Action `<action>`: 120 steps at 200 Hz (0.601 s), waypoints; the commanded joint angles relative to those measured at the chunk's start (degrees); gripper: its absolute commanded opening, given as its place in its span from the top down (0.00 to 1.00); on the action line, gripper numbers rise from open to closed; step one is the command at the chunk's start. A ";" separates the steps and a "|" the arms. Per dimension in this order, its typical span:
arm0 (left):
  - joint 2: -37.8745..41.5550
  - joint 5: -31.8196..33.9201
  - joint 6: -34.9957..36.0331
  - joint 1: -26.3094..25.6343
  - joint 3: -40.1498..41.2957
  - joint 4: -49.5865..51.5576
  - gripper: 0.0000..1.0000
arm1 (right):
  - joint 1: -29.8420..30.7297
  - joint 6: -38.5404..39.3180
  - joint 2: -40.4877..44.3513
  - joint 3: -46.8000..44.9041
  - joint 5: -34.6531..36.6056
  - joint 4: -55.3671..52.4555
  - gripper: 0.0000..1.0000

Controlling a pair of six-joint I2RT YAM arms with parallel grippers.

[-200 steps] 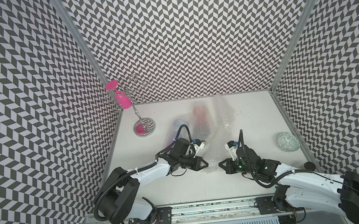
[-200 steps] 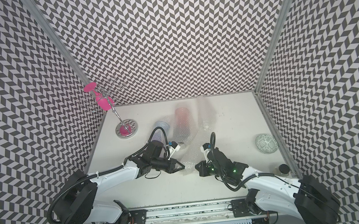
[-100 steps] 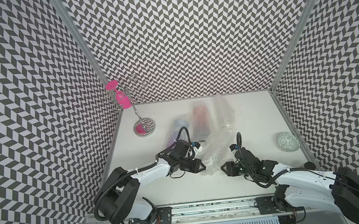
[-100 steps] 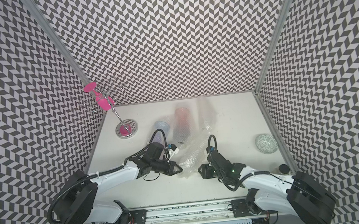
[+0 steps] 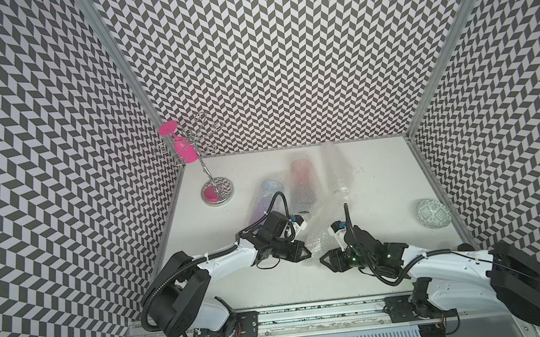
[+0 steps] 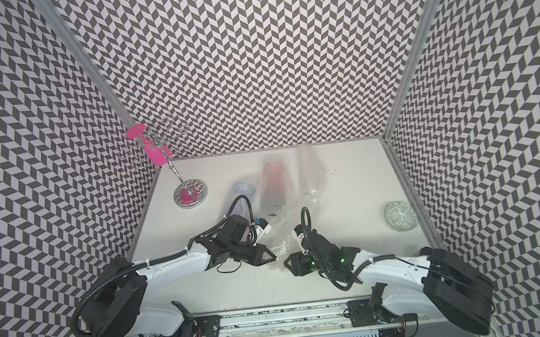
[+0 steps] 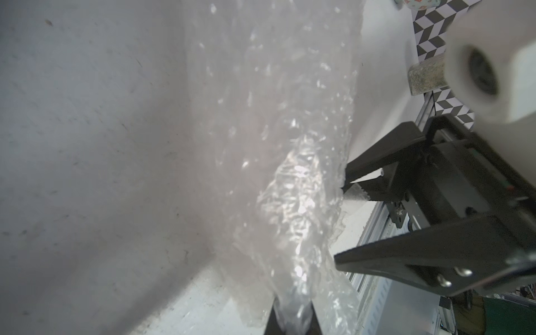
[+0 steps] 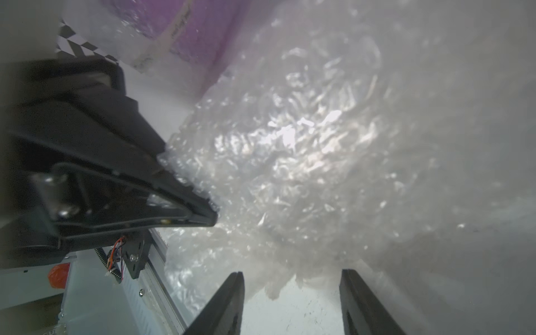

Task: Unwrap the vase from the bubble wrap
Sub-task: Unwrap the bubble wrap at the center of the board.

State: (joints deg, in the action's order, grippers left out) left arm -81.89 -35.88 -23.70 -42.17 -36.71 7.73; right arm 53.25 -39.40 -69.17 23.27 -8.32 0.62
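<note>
Left gripper: jaws are being pressed together, pinching a fold of the bubble wrap in the lower centre of both top views.
Right gripper: jaws are half open and closing with nothing clamped; the wrap's ragged edge is hanging just at the fingertips.
Wrap: a crumpled sheet is lying between the two grippers, trailing up toward mid-frame.
Purple vase: is lying wrapped, left of centre, beside a red vase.
Patterned bowl: is sitting at the right edge, well apart.
</note>
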 commanded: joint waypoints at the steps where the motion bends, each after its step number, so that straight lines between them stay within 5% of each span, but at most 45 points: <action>1: 0.19 -0.60 -0.29 -0.92 -0.23 0.50 1.00 | 0.53 -0.86 -2.58 2.12 1.36 0.89 0.51; 55: 1.07 -0.16 -0.29 -1.42 0.10 0.55 1.00 | 0.53 -2.34 -2.05 1.72 3.13 -0.88 0.87; 89: 1.43 -0.07 -0.03 -1.43 0.15 0.67 1.00 | 0.53 -3.32 0.27 0.85 4.41 -2.55 1.00; 120: 1.46 0.37 0.06 -1.45 0.19 0.80 1.00 | 0.53 -5.28 4.21 -0.62 7.00 -5.78 1.00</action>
State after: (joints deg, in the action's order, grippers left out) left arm -81.62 -35.64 -23.73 -43.16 -36.71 7.57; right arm 53.63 -42.44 -68.31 24.01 -5.41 -2.83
